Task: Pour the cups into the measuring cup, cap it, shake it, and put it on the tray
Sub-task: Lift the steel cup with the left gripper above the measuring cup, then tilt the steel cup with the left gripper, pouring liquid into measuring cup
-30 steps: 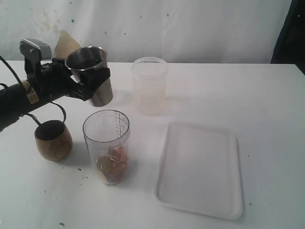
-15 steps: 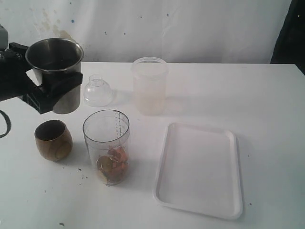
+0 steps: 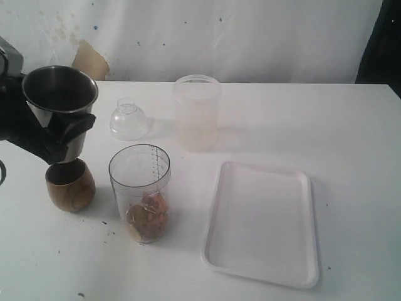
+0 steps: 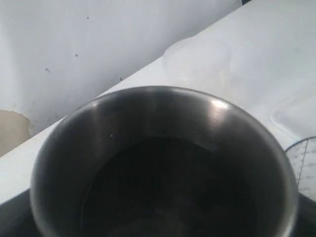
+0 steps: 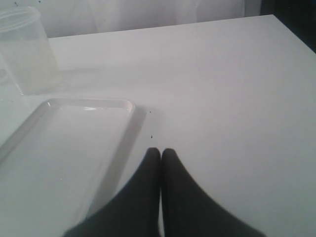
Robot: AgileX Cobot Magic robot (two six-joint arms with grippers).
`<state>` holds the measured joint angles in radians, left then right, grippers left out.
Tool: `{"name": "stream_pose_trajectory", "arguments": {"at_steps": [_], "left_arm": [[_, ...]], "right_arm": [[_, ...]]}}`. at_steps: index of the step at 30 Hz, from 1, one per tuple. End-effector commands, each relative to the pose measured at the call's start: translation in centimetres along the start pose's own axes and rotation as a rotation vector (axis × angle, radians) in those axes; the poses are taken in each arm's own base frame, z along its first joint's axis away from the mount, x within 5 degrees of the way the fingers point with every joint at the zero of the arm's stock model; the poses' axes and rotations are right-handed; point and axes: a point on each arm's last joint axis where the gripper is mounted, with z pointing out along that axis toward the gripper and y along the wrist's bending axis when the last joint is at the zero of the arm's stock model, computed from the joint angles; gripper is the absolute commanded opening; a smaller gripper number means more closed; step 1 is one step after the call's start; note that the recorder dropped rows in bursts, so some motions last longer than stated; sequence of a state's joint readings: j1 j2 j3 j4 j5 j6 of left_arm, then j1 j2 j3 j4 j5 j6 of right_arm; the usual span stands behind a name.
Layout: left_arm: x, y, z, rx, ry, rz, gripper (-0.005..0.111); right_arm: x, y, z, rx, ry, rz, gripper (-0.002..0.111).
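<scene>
Steel tumbler upright, clamped in your left gripper | it hangs just over wooden cup, measuring cup near | your right gripper pinched closed beside tray

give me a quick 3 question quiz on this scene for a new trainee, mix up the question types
1. True or false: the steel tumbler stands on the white tray.
2. What lies at the bottom of the measuring cup? A) nothing B) orange-brown pieces C) a spoon
3. Which gripper is closed with nothing between its fingers?
Key: 1 false; 2 B; 3 the right gripper.
</scene>
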<state>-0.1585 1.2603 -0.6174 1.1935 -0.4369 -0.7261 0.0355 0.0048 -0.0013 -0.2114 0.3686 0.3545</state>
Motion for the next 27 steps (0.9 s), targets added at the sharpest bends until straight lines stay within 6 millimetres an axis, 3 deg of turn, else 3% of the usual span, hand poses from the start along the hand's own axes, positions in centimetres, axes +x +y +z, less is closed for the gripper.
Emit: {"name": "stream_pose_trajectory", "arguments": {"at_steps": [1,17,27], "left_arm": [[-0.6,-1.0,0.2,-0.005,0.019,0.067,0.000],[-2.2,-5.1,1.1,-0.040,0.196,0.331,0.000],[-3.0,-6.2,1.0,-0.093,0.242,0.486,0.000]], "right_arm": [[0.0,0.0,0.0,-0.005,-0.007,-0.003,0.000],[0.0,0.0,0.0,-0.005,-0.007,0.042,0.000],[0.0,0.0,0.0,-0.005,-0.007,0.042,0.000]]}}
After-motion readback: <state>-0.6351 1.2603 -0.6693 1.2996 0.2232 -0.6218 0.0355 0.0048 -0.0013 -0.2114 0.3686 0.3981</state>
